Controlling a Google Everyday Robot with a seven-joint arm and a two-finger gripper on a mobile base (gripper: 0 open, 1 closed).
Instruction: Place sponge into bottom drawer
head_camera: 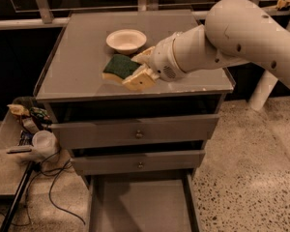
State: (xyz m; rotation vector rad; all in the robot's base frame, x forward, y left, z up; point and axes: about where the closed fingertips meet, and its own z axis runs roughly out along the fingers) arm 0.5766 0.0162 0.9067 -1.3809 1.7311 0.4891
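The sponge (118, 65), dark green on top with a pale yellow body, is held between the two tan fingers of my gripper (132, 70) just above the cabinet top, left of centre. The gripper is shut on the sponge's right end, one finger (139, 80) in front of it and one behind. The bottom drawer (140, 208) is pulled open below, showing a flat grey floor with low side walls. It lies below and in front of the gripper.
A white bowl (126, 40) stands on the cabinet top (72, 66) behind the sponge. Two upper drawers (135, 132) with small knobs are shut. A bin with a cup and clutter (31, 139) and cables sit at the left on the floor.
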